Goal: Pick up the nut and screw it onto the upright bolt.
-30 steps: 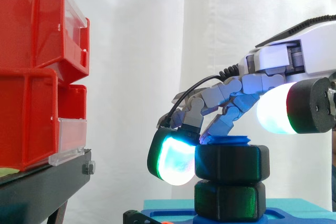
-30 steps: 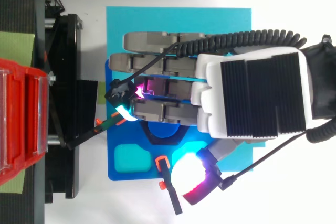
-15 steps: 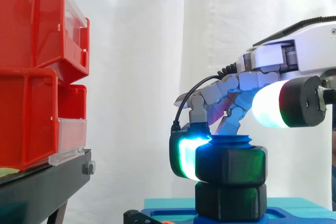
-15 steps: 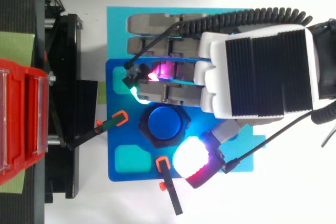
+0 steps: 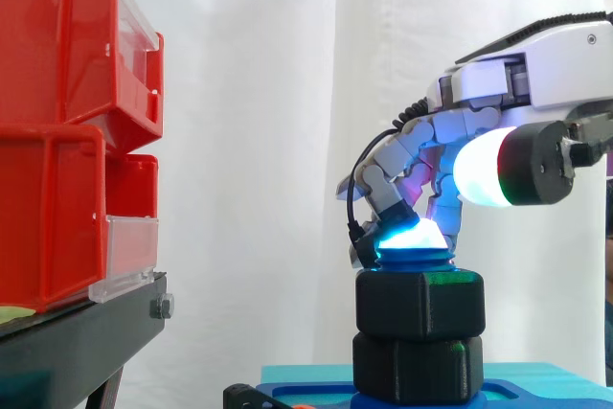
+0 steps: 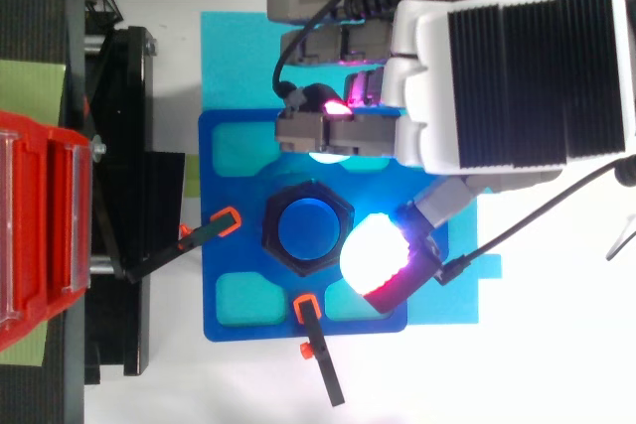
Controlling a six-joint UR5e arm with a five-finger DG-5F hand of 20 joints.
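A black hex nut [image 5: 419, 302] sits threaded on the upright blue bolt [image 6: 307, 228], above a second black hex piece [image 5: 417, 368] at the bolt's foot. The bolt stands on a blue baseplate [image 6: 234, 275]. My hand [image 6: 517, 57] hovers above and behind the nut. Its bent fingers [image 5: 388, 208] point down, with a glowing tip level with the bolt's top, just behind it. The thumb's glowing pad [image 6: 373, 253] hangs off the nut's near right side, raised above it. Nothing is held between fingers and thumb.
The baseplate lies on a cyan mat [image 6: 229, 57], pinned by two orange-and-black clamps [image 6: 214, 228] [image 6: 313, 345]. Stacked red bins [image 5: 67, 131] rest on a black stand [image 5: 86, 332] to the left, a short gap from the plate.
The fingers have swept off the nut's left side, risen and pulled back behind the bolt. The thumb has come in closer to the nut. The hand has let go of the nut.
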